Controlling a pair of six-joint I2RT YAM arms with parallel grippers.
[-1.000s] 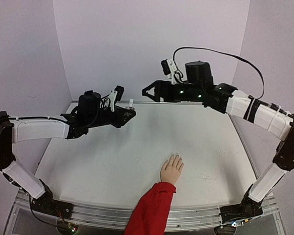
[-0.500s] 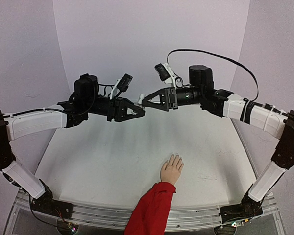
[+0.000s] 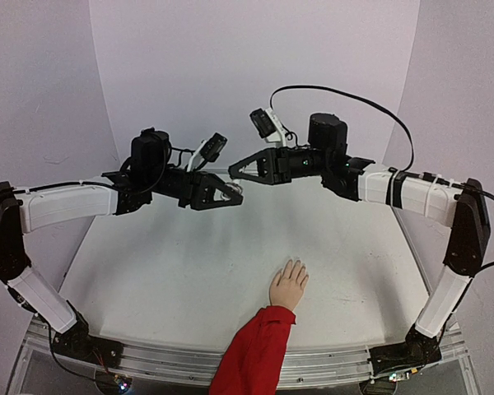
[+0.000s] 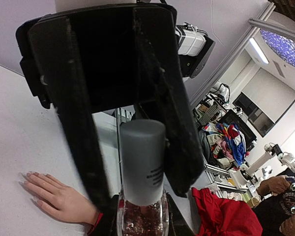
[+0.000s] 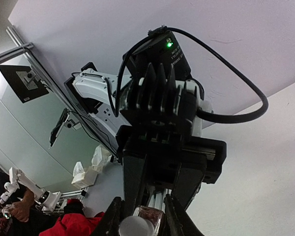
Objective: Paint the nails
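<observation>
Meeting high above the white bench (image 3: pixel 165 271), the white-and-black left arm (image 3: pixel 66 212) and right arm (image 3: pixel 412 196) face each other tip to tip. Here the left jaws are clenched on a small clear glass bottle (image 4: pixel 141 222) of pinkish glittery polish, its grey cylindrical cap (image 4: pixel 142 164) pointing at the right arm. Around that cap the right jaws stand close, one black finger (image 4: pixel 162 98) against it; whether both sides press it I cannot tell. Down on the bench, near its front edge and well apart from the bottle, lies the small pale flesh-coloured mannequin hand (image 3: pixel 287 288) in a red fabric sleeve (image 3: pixel 253 354), back upward. Its tiny nails (image 3: pixel 295 265) point toward the back wall.
</observation>
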